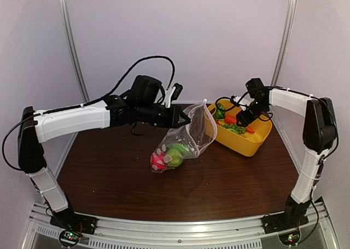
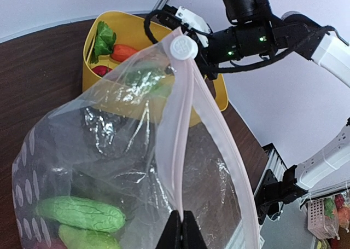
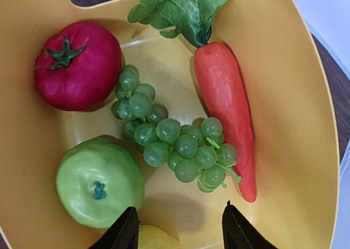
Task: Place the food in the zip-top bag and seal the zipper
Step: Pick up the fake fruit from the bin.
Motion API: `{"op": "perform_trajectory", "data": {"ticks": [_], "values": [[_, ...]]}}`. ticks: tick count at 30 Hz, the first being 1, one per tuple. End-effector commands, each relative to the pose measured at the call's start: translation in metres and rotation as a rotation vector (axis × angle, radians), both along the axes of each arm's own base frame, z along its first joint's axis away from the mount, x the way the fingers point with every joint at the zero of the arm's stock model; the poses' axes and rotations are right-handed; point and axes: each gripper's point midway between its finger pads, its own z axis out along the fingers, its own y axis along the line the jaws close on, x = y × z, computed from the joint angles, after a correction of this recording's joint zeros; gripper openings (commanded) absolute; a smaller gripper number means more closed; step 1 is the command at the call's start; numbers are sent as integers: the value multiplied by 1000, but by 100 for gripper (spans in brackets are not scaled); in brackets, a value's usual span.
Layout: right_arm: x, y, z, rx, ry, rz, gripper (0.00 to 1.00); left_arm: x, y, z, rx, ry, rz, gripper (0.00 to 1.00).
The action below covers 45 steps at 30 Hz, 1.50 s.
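Observation:
The clear dotted zip-top bag [image 1: 183, 142] hangs mouth-up over the table, with green and pink food [image 1: 167, 156] inside. My left gripper [image 2: 182, 227] is shut on its pale zipper strip [image 2: 180, 128], holding the mouth up; a white slider [image 2: 183, 48] sits at the strip's top end. My right gripper [image 3: 178, 227] stands open above the yellow basket [image 3: 306, 123], nothing between its fingers. Below it lie green grapes [image 3: 175, 145], an orange carrot [image 3: 227, 106], a red tomato [image 3: 76, 65], a green apple [image 3: 98, 183] and a yellow piece [image 3: 156, 239].
The yellow basket [image 1: 246, 134] stands at the back right of the brown table [image 1: 109, 172], right beside the bag. The white booth walls close in behind and at both sides.

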Motion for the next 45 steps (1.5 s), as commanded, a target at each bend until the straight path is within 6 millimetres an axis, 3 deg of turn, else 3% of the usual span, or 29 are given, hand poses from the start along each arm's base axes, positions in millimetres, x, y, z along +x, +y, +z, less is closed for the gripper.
{"op": "perform_trajectory", "data": {"ticks": [1, 8, 17, 25, 30, 37, 41, 45], "values": [[17, -8, -8, -77, -7, 21, 54, -4, 3, 14, -21, -30, -9, 0], [40, -17, -29, -173, -17, 34, 54, -4, 2, 19, -29, -30, -6, 0], [56, -5, -50, -152, 40, 78, 54, -3, -1, 21, -37, -33, -12, 0], [38, 5, -84, -106, 187, 135, 48, -6, 2, 19, -34, -31, -14, 0], [17, 17, -86, -28, 261, 174, 47, -7, 4, 13, -25, -23, -15, 0], [4, 15, -102, -30, 341, 156, 47, -7, 2, 12, -36, -24, -20, 0], [2, 15, -100, -24, 343, 152, 30, -8, 1, 10, -38, -18, -21, 0], [1, 17, -79, 3, 298, 151, 19, -9, 3, 7, -35, -13, -20, 0]]}}
